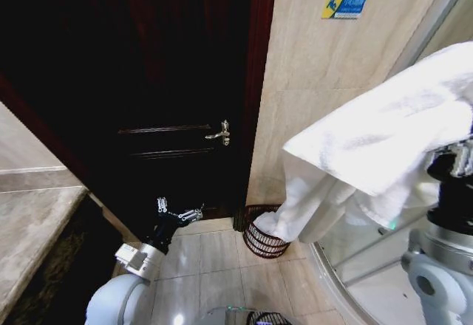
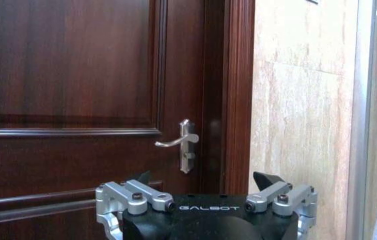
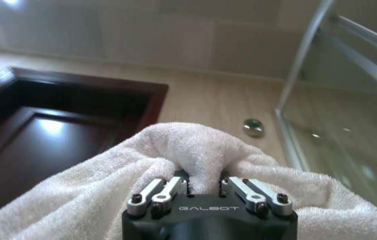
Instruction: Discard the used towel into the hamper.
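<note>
Your right gripper is raised, jaws clamped on the towel draping toward the hamper; your left gripper sits low, jaws apart.

In the head view the dark wooden door sinks into near black with its panels barely readable, while the white terry towel is bright and almost washed out. Straight lines such as the metal shower frame bow toward that view's edges. In the right wrist view, soft glare patches lie on the door's glossy surface and the tiled background is out of focus.
</note>
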Tool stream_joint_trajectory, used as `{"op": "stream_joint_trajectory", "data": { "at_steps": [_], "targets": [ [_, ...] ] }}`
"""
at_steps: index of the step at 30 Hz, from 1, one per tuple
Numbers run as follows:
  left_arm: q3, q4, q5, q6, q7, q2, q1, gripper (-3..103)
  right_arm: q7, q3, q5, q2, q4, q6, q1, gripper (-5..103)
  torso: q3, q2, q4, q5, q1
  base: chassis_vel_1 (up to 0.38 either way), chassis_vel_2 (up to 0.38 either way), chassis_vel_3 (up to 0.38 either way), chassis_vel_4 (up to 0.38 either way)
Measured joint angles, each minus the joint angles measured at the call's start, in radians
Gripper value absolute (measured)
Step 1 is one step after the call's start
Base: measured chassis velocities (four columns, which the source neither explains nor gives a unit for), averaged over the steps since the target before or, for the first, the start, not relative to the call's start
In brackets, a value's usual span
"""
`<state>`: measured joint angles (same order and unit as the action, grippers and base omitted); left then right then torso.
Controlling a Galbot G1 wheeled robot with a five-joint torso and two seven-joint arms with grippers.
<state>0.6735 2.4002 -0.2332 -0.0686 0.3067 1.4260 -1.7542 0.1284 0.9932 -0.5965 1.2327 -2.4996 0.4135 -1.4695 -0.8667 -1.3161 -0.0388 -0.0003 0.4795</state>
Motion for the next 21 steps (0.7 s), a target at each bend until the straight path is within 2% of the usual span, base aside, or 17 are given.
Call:
{"op": "stream_joint_trajectory", "data": {
  "at_steps": [3,13,21],
  "targets": [
    [0.000,0.000,0.000,0.000,0.000,0.000,0.000,100,0.038,-0.051,0.031,0.012,0.049,0.016,0.006,22,0.000,0.000,0.0000,0.0006,0.000,0.000,0.000,0.000,0.000],
    [0.000,0.000,0.000,0.000,0.000,0.000,0.000,100,0.054,-0.157,0.080,0.047,0.212,0.079,0.041,22,0.000,0.000,-0.0001,0.0003,0.000,0.000,0.000,0.000,0.000],
    [0.000,0.000,0.000,0.000,0.000,0.000,0.000,100,0.069,-0.176,0.094,0.068,0.314,0.115,0.056,22,0.000,0.000,0.0000,0.0003,0.000,0.000,0.000,0.000,0.000]
  ]
}}
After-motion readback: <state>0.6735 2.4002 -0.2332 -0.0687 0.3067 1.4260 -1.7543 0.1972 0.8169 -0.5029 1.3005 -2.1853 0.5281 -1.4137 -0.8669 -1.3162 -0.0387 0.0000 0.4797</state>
